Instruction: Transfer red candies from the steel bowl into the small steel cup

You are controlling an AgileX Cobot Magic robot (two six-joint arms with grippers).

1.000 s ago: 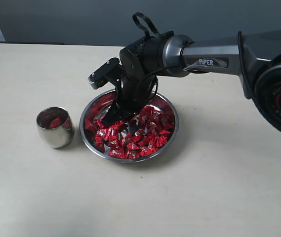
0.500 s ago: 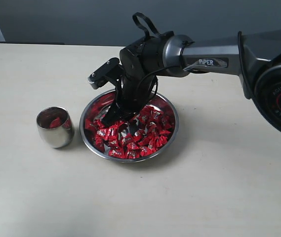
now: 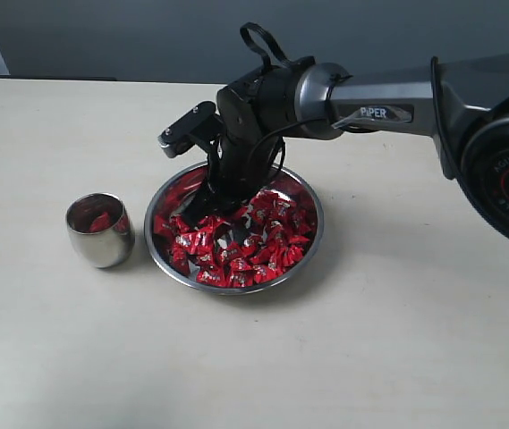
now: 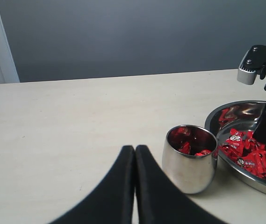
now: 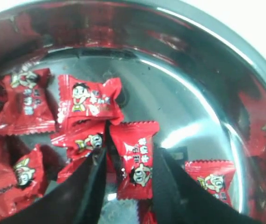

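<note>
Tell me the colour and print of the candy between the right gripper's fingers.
Shiny red candy with a white cartoon face; right wrist view shows it best.

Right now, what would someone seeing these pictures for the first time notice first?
The heap of red candies filling the wide bowl at mid-table stands out most. The right gripper reaches down into that bowl, still open around one candy. Just left of the bowl in the exterior view stands a small cup with a few candies already inside.
</note>
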